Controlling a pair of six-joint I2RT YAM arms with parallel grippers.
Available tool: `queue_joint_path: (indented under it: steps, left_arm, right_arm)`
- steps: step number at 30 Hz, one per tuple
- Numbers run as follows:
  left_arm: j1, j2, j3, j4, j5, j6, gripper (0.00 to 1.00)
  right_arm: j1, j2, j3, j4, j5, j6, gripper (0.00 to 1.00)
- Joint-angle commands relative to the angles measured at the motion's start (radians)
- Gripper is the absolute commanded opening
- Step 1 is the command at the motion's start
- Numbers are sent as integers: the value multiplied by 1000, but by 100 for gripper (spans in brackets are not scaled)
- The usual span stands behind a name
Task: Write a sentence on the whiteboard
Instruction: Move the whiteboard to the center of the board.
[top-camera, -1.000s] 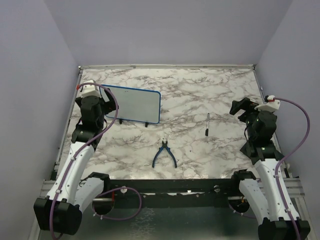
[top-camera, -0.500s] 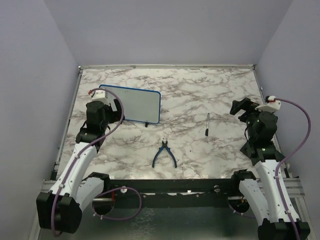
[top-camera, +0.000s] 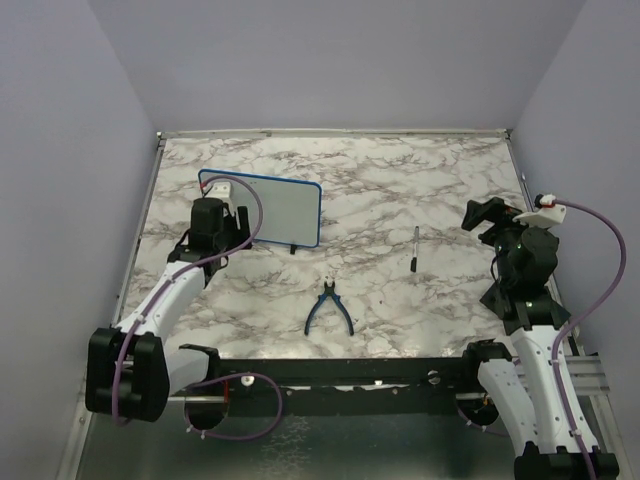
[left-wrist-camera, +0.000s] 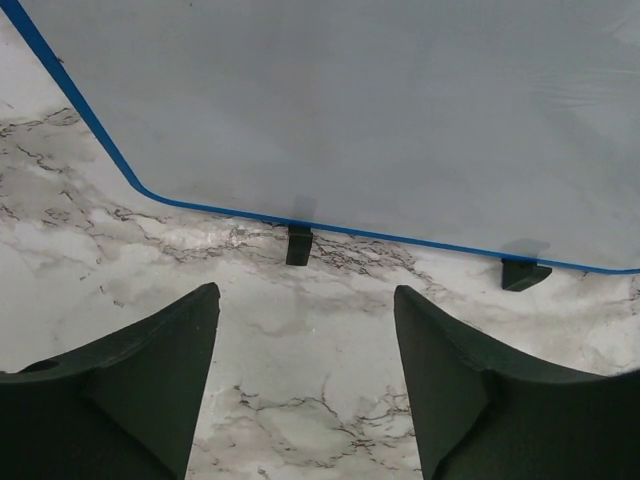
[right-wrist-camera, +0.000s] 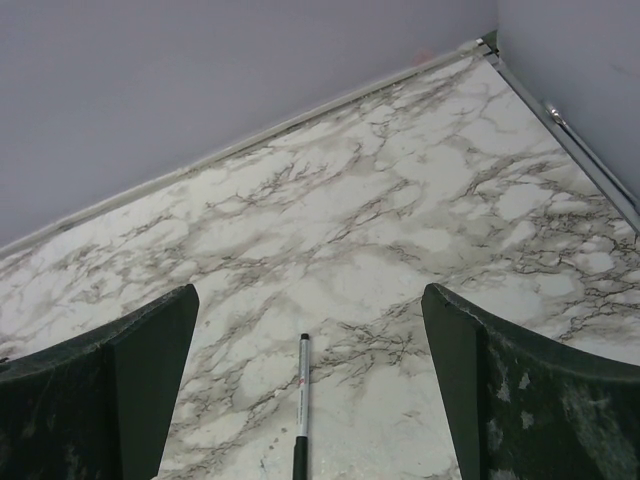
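Left wrist view has our left gripper (left-wrist-camera: 303, 300) spread wide and empty, low over the bench (left-wrist-camera: 120, 250), its fingers aimed at the near edge of the whiteboard (left-wrist-camera: 380, 110). That edge sits just beyond the fingertips, apart from them, resting on small black feet (left-wrist-camera: 298, 245), and its face is bare of any writing. From above, the whiteboard (top-camera: 275, 212) lies at the far left of the bench, with the left gripper (top-camera: 238, 232) at its near left corner.

Our right gripper (right-wrist-camera: 310, 300) is also wide and holds nothing; a thin marker (right-wrist-camera: 301, 400) lies flat on the bench between and below its fingers. From above, that marker (top-camera: 415, 248) is well apart from the whiteboard, and blue-handled pliers (top-camera: 329, 308) lie between the two arms.

We judge two risks. If the left gripper presses forward carelessly, the light whiteboard could skid or tip off its feet. If the right gripper closes off-centre, the slim marker could roll away or sit crooked, and we cannot tell whether it is capped.
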Motion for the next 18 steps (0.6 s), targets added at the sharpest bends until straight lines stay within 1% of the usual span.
queue_joint_path:
  steps: [1,6,11,17,18]
  left_arm:
    - [0,30,-23,50,-7,14,68]
    - [-9,85,-48,78,10,2,62]
    - [-16,131,-55,93,-6,-4,62]
    - [-15,156,-75,142,-21,-7,59]
    - [-15,162,-79,169,-21,-6,59]
  right_arm:
    - [-3,1,-10,2,-17,6,98]
    - [-3,6,-16,8,-21,5,98]
    - [-3,-6,-16,7,-22,4,98]
    - [-3,-23,-30,20,-25,5,98]
    - [-3,-23,-31,20,-25,5,98]
